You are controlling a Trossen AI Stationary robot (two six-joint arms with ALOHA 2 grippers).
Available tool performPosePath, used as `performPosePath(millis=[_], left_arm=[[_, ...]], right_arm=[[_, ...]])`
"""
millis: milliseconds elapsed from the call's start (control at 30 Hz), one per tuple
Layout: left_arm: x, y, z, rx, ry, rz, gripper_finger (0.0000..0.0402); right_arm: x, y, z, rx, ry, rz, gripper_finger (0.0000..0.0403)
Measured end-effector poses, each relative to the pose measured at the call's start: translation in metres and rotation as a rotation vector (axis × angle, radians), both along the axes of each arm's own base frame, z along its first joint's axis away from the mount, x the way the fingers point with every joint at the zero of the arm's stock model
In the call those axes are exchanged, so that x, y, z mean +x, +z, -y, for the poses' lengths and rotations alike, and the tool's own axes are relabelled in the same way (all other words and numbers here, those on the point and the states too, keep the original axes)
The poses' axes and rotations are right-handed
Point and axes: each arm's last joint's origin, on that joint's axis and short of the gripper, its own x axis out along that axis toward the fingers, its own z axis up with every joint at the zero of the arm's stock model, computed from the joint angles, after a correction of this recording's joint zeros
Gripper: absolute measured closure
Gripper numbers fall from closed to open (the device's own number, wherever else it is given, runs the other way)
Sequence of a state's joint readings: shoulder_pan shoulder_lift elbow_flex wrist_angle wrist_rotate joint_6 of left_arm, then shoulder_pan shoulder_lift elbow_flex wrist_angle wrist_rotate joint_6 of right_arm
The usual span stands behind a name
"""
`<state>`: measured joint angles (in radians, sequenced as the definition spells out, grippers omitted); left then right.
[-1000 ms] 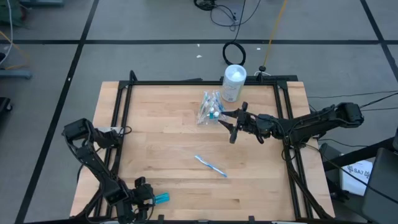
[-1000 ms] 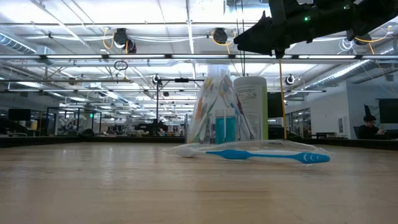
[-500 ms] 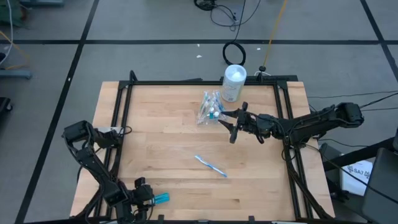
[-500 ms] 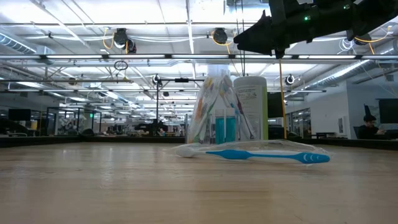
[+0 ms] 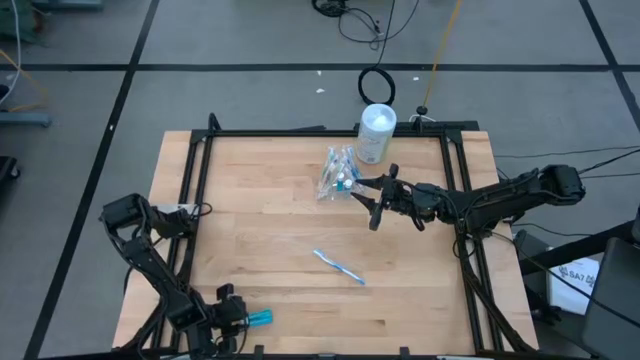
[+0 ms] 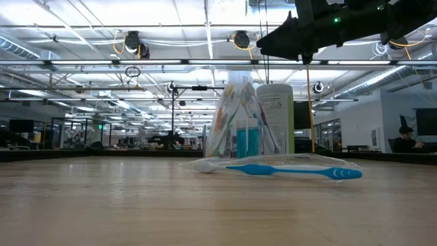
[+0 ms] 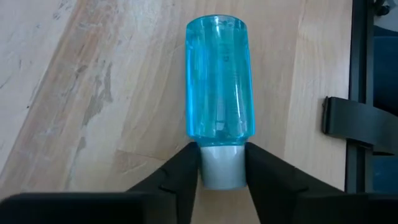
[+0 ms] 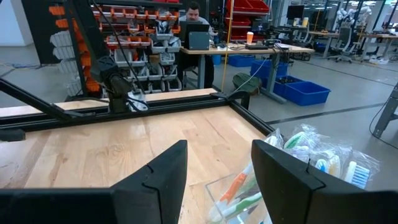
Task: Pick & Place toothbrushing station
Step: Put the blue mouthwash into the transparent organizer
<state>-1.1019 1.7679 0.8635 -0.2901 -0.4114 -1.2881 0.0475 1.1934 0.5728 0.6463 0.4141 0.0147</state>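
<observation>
A translucent blue bottle with a grey cap lies on the wood near the table's front left corner (image 5: 261, 318). My left gripper (image 7: 222, 177) is at its cap end (image 5: 238, 318). A crinkly clear bag of toothbrushes (image 5: 337, 175) stands upright at the far middle of the table (image 6: 239, 123). A blue toothbrush in a clear wrapper (image 5: 338, 266) lies flat on the table's middle (image 6: 287, 169). My right gripper (image 5: 372, 200) hangs level and open just right of the bag (image 8: 298, 162), well above the table, touching nothing. My left gripper has the bottle's grey cap (image 7: 221, 167) between its two fingers, one finger on each side of it. The fingers slant down from the table's left and lie along the bottle's length. The bottle lies on its side on the table, its blue body pointing toward the right edge.
A white cylindrical canister (image 5: 376, 133) stands just behind the bag at the far edge. A black frame rail (image 5: 320, 132) runs around the tabletop; part of it (image 7: 360, 124) lies close beside the bottle. Bare wood lies between the bottle and the toothbrush. A person sits at a desk (image 8: 198, 25) beyond the table.
</observation>
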Motion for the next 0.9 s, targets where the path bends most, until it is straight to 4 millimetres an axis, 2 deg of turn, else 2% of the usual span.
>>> performPosePath(millis=[200, 367, 533, 633, 767, 900], left_arm=[[0.001, 0.005, -0.001, -0.01, -0.025, -0.005, 0.0307], [0.011, 0.032, -0.014, -0.042, -0.069, 0.02, 0.0312], [0.028, 0.059, -0.042, 0.049, -0.112, 0.09, 0.0308], [0.042, 0.072, -0.06, 0.127, -0.178, 0.136, 0.0308], [0.063, 0.081, -0.088, 0.294, -0.27, 0.189, 0.0307], [0.085, 0.09, -0.116, 0.51, -0.391, 0.244, 0.0307]], right_arm=[[0.0, 0.0, 0.0, 0.0, 0.0, 0.001, 0.0232], [0.0, 0.003, 0.0, 0.001, 0.0, 0.03, 0.0232], [0.0, 0.003, 0.0, 0.002, 0.004, 0.032, 0.0232], [0.001, 0.003, -0.003, -0.01, 0.101, 0.027, 0.0232], [0.002, 0.004, -0.009, -0.037, 0.262, 0.033, 0.0232], [0.002, 0.003, -0.014, 0.028, 0.287, 0.038, 0.0227]])
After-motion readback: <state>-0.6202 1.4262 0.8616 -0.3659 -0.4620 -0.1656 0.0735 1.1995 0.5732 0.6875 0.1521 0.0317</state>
